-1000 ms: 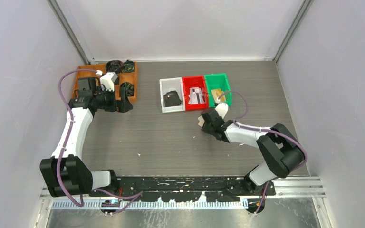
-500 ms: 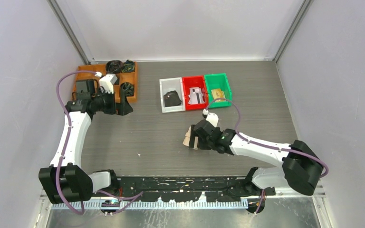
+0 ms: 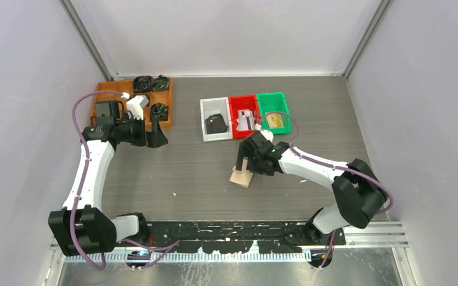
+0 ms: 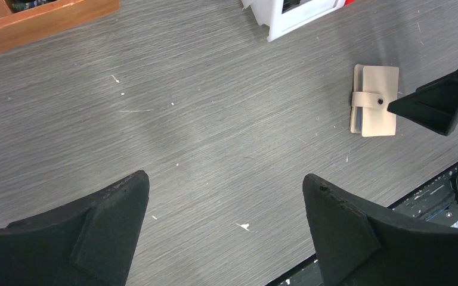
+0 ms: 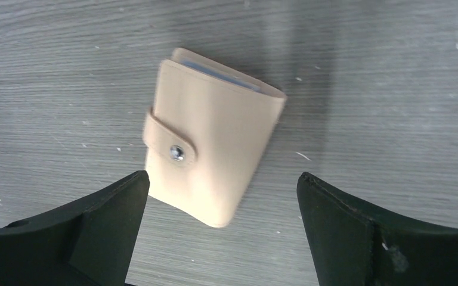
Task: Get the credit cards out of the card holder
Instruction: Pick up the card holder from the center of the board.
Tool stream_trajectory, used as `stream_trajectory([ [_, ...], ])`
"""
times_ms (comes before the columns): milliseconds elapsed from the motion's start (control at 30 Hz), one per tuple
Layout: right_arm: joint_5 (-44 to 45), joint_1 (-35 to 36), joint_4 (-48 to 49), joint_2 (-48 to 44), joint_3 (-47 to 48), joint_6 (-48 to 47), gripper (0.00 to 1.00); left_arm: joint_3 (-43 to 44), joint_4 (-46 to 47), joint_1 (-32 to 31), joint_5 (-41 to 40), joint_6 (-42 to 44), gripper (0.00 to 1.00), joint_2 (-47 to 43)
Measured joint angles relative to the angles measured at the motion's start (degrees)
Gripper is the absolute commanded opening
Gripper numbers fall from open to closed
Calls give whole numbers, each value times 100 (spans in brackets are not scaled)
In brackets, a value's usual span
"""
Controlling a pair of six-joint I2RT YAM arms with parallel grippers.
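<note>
Wide view first: the grey wood-grain table [image 3: 179, 173] fills the floor of the white-walled cell. The white left arm reaches up the left side, and its black left gripper [image 3: 158, 136] hangs just off the right near corner of the orange-brown wooden tray [image 3: 104, 89], which holds dark tangled items. From the left wrist camera, that gripper's fingers stand spread wide with nothing but bare table between them.

Over to the right arm, bent across the middle of the table. Its right gripper [image 5: 222, 185] points down over the task's thing, fingers spread wide on either side, gripping nothing.

Three small plastic bins sit in a row at the rear centre, touching side by side. The white bin [image 3: 204, 119] has a black lump [image 3: 216, 124] in it, the red bin [image 3: 234, 104] holds flat white and dark grey cards [image 3: 247, 121], and the green bin [image 3: 281, 101] has a small yellowish piece [image 3: 274, 121].

And there it is: the flat beige-tan folding card holder [image 5: 214, 155] lies on the table in front of the bins, just below the right gripper, clear of both fingers. It is folded shut, its tan tab strap [image 5: 167, 140] wrapped over the edge and fastened with a small metal stud [image 5: 177, 153]. A sliver of pale blue pocket [image 5: 214, 70] shows at the open end. No card can be made out inside.
</note>
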Motion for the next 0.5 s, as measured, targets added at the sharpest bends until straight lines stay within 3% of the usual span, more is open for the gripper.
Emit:
stream_trajectory([
  [233,127,299,17,780,592,-9,99,37,-35,0,35,0,100,-11],
  [500,1045,920,-483,1668,1165,-4,100,125,-48,0,63,2,100,-57],
])
